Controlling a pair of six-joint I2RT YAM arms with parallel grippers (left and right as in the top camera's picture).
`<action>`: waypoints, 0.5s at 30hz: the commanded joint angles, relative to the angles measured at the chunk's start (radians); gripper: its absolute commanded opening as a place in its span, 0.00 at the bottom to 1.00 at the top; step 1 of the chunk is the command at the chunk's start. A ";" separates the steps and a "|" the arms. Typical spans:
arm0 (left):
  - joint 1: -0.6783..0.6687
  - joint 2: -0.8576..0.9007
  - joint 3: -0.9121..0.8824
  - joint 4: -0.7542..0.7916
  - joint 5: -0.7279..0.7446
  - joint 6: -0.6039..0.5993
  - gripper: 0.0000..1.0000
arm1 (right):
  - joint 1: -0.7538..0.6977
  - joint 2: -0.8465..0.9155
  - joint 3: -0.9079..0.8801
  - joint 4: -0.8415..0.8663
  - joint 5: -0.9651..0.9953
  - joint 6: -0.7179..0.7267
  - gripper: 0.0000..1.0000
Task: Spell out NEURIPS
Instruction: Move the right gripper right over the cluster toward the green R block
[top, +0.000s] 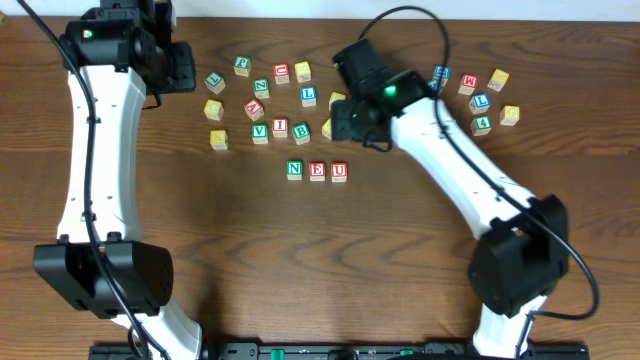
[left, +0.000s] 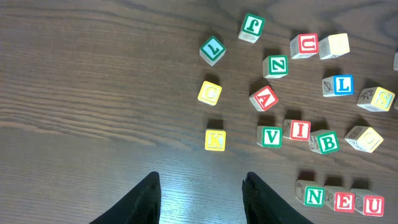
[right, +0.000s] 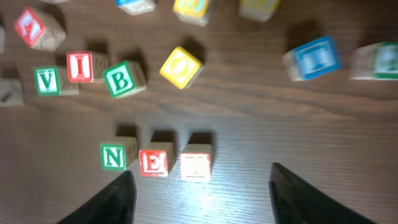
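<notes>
Three cubes stand in a row at mid-table: green N, red E, red U. The right wrist view shows N, E and the glare-washed U. My right gripper is open and holds nothing, raised above the table near the U; from overhead it sits above the row. A red I stands between a V and a B. A blue cube is too blurred to read. My left gripper is open and holds nothing, at the back left.
Loose cubes lie behind the row: yellow K, yellow C, red A, blue L, yellow O. A second cluster lies back right, beside the right arm. Bare wood stretches in front of the row.
</notes>
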 joint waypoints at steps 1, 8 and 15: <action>-0.003 0.000 0.015 -0.002 -0.008 -0.004 0.42 | -0.037 -0.057 0.016 -0.014 0.010 -0.059 0.74; -0.003 0.000 0.015 -0.002 -0.008 -0.004 0.42 | -0.081 -0.064 0.016 -0.031 0.021 -0.086 0.99; -0.003 0.000 0.015 -0.002 -0.008 -0.004 0.43 | -0.091 -0.064 0.016 -0.013 0.046 -0.086 0.99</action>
